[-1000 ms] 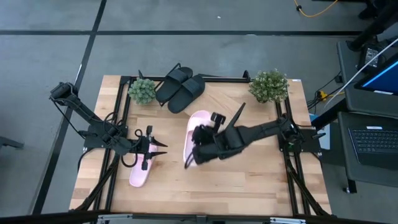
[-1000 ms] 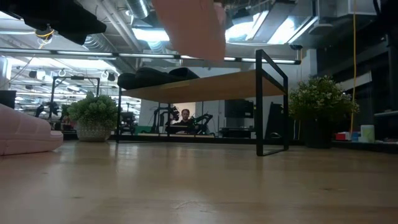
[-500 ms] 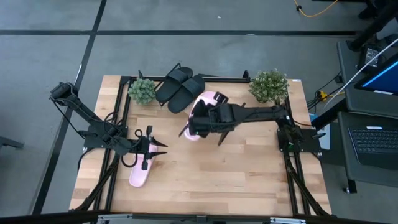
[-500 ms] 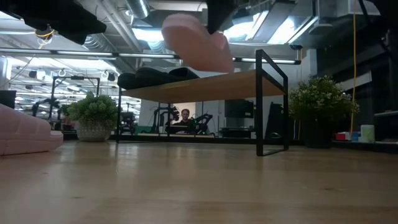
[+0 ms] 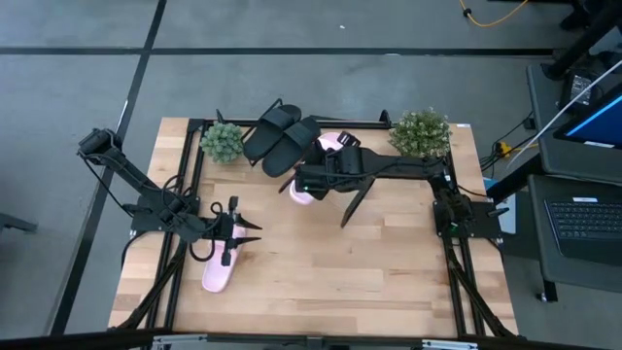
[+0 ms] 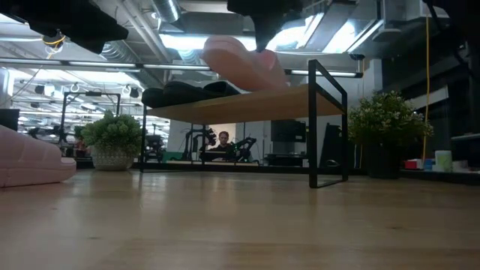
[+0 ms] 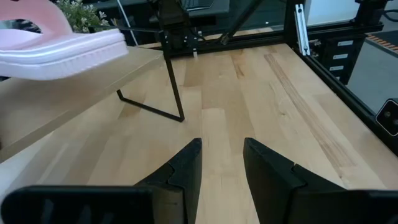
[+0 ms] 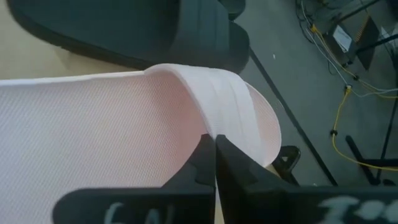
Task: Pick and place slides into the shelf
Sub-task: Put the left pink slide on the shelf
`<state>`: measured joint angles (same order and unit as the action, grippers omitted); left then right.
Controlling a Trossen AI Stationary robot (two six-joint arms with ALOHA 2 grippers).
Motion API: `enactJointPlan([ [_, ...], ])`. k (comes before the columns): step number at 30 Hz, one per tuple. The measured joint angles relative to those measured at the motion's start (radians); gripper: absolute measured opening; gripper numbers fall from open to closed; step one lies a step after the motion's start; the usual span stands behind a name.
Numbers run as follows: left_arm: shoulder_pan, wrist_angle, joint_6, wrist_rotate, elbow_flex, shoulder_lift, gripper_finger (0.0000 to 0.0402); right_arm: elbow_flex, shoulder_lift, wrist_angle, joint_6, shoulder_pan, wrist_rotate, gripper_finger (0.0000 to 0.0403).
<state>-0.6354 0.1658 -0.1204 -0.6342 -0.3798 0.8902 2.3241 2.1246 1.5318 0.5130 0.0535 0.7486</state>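
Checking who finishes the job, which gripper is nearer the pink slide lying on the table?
Left. The left gripper hovers open right beside the pink slide on the table. The right gripper is across the table by the shelf, shut on the other pink slide.

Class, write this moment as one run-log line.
right claw: shut on pink slide, over shelf | left claw: open, idle above other pink slide | black slides: shelved

We see a grey floor crossed by dark lines, bright ceiling lights, and a laptop beside the bench.
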Motion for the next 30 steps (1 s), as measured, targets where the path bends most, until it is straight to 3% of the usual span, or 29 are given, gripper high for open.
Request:
enactJointPlan([
  [30,0.000,0.000,0.053,0.000,0.000,0.000,0.0110,-0.091,0.002,-0.099,-0.027,-0.066,-0.031,0.0000],
])
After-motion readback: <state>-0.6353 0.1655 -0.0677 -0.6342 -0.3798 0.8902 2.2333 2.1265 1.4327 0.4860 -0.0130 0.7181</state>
